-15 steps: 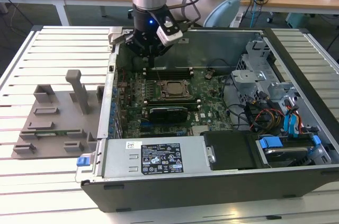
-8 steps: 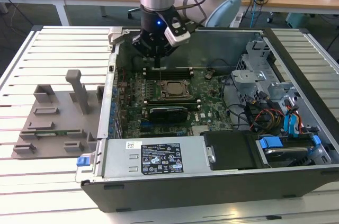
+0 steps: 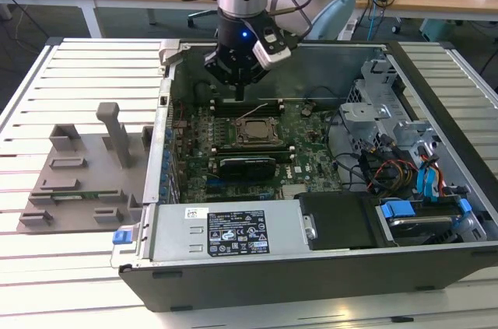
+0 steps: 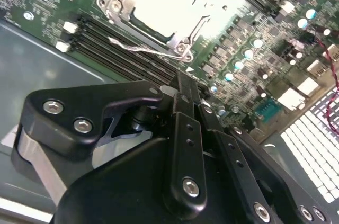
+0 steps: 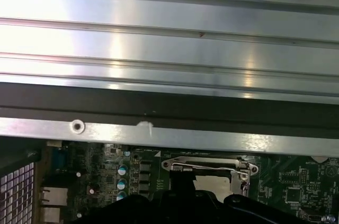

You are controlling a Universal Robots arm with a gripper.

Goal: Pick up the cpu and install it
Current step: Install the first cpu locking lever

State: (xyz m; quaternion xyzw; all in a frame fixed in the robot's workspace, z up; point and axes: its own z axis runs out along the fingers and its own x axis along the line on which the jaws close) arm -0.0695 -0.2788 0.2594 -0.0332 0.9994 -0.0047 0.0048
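Note:
The cpu (image 3: 254, 131) lies flat in the motherboard socket inside the open computer case (image 3: 311, 267), its silver-grey top framed by the metal socket bracket. In the second wrist view the cpu (image 4: 164, 1) shows as a bright square beyond the fingertips, and in the first wrist view a pale patch of the cpu (image 5: 212, 181) sits within the bracket. My gripper (image 3: 239, 94) hangs just behind the socket, above the memory slots. It is apart from the chip. In the second wrist view the gripper (image 4: 183, 82) is shut with nothing between its fingers.
A grey plastic tray (image 3: 85, 169) with upright posts lies on the slatted table at the exterior view's left. A long black card (image 3: 247, 166) sits just in front of the socket. Drive cages and cables (image 3: 405, 150) fill the case's right side; a power supply (image 3: 233, 229) lies along its front.

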